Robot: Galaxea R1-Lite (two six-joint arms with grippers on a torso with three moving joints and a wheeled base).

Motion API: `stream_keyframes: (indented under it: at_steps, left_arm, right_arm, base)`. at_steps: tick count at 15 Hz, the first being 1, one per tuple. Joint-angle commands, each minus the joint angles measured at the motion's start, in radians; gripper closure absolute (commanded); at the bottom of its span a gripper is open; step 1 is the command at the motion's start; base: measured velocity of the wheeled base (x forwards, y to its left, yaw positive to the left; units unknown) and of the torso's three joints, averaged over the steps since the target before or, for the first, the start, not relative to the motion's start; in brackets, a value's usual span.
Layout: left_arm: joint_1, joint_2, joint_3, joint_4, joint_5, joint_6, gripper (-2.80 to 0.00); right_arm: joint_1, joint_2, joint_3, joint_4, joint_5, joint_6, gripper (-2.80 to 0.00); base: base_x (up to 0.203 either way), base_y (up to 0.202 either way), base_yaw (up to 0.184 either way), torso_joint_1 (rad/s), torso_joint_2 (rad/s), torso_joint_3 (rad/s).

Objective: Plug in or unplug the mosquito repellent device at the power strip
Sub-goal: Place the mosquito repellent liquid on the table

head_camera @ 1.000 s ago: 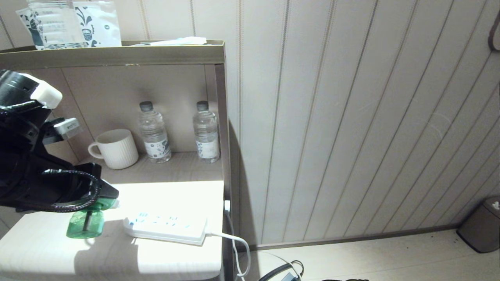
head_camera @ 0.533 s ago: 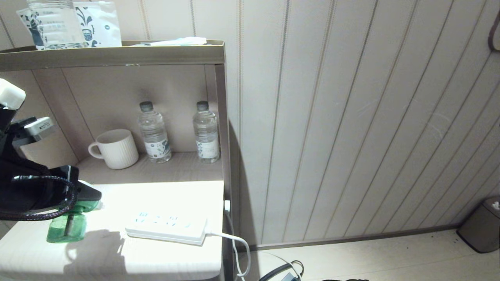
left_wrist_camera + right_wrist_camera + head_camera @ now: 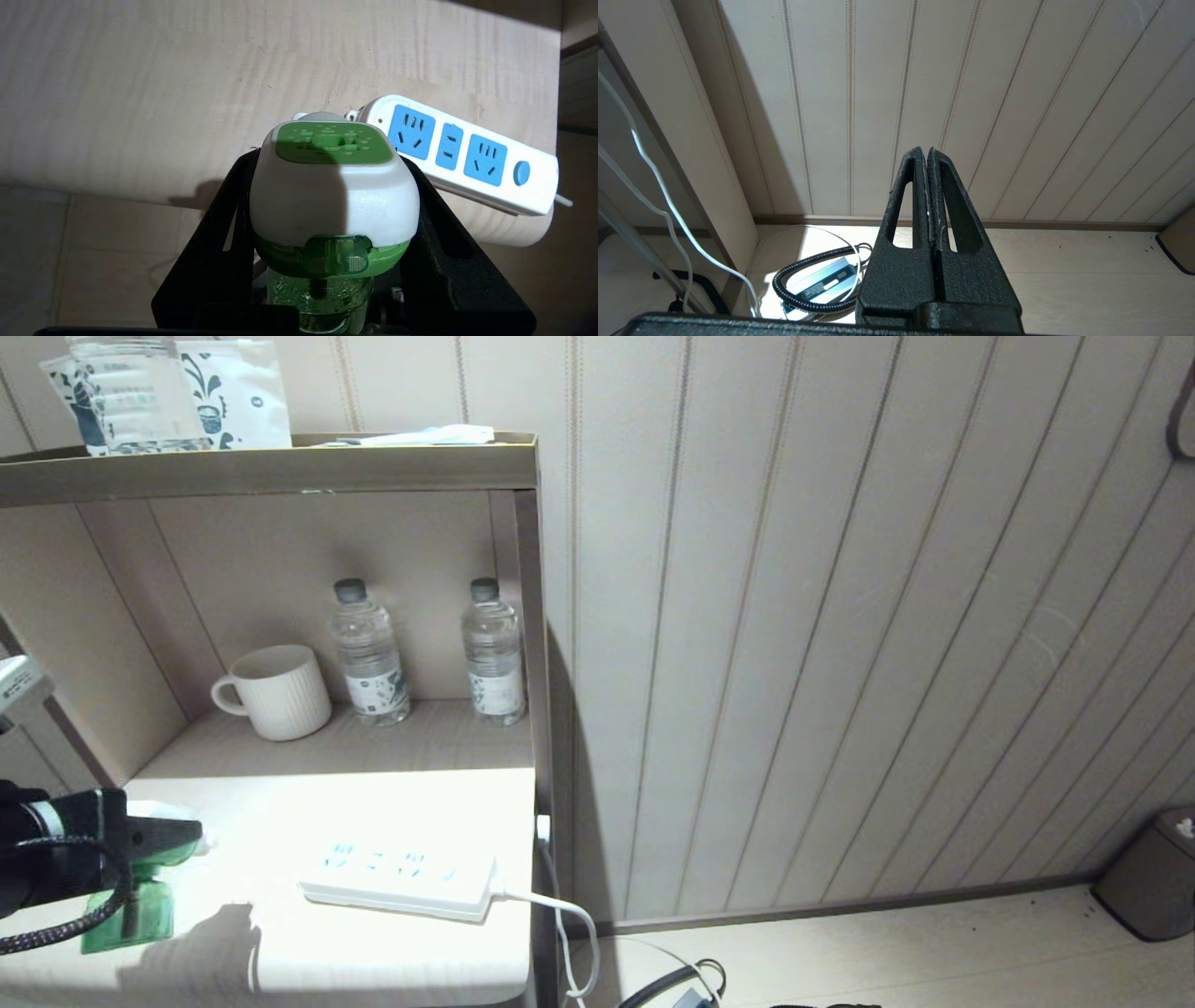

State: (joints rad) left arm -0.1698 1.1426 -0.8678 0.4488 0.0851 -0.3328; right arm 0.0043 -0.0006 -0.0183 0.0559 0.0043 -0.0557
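The left gripper [image 3: 140, 845] sits at the far left edge of the head view, over the left front part of the pale wooden tabletop [image 3: 373, 943], and its black fingers [image 3: 219, 242] pinch the mosquito repellent device [image 3: 334, 196] from both sides just under the white cap. The device's green bottle [image 3: 126, 915] hangs below the fingers, clear of the power strip [image 3: 401, 882]; whether the bottle's base touches the tabletop cannot be told. In the left wrist view the cap's green centre faces up and the strip lies beyond it, apart from the device, with all its blue sockets bare.

The power strip lies flat toward the right front of the tabletop, its white cable [image 3: 560, 919] running off the right edge and drooping toward the floor. An open stretch of bare tabletop lies between the device and the strip's near end. Behind, under the upper shelf [image 3: 271, 471], a white ribbed mug [image 3: 275, 693] and two clear water bottles [image 3: 369, 653] stand well back from the strip, and the shelf unit's side panel [image 3: 527, 644] closes the right side.

The right gripper [image 3: 930, 186] hangs low beside the furniture, fingers pressed together, facing the panelled wall [image 3: 971, 93] above the floor, where a coiled black cord [image 3: 812, 284] lies.
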Motion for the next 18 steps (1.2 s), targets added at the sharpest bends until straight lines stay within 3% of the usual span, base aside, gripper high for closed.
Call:
stream_keyframes:
  at_steps: [1, 4, 8, 11, 18]
  left_arm:
    - [0.003, -0.064, 0.084, -0.058, 0.007, -0.001, 0.00]
    - [-0.013, -0.081, 0.290, -0.351, 0.060, 0.022, 0.00]
    - [0.041, -0.047, 0.534, -1.021, 0.087, 0.130, 0.00]
    - [0.131, 0.037, 0.573, -1.186, 0.093, 0.152, 0.00]
    - [0.184, 0.325, 0.681, -1.665, 0.095, 0.164, 0.00]
  right_arm:
    - [0.000, 0.001, 0.000, 0.001, 0.000, -0.001, 0.00]
    - [0.000, 0.001, 0.000, 0.001, 0.000, -0.001, 0.00]
    - [0.000, 0.001, 0.000, 0.001, 0.000, -0.001, 0.00]
    - [0.000, 0.001, 0.000, 0.001, 0.000, -0.001, 0.00]
    - [0.000, 0.001, 0.000, 0.001, 0.000, -0.001, 0.00]
  base:
    - [0.000, 0.000, 0.000, 0.000, 0.00, 0.000]
    - [0.000, 0.000, 0.000, 0.000, 0.00, 0.000]
    - [0.000, 0.000, 0.000, 0.000, 0.00, 0.000]
    - [0.000, 0.000, 0.000, 0.000, 0.00, 0.000]
    - [0.000, 0.000, 0.000, 0.000, 0.00, 0.000]
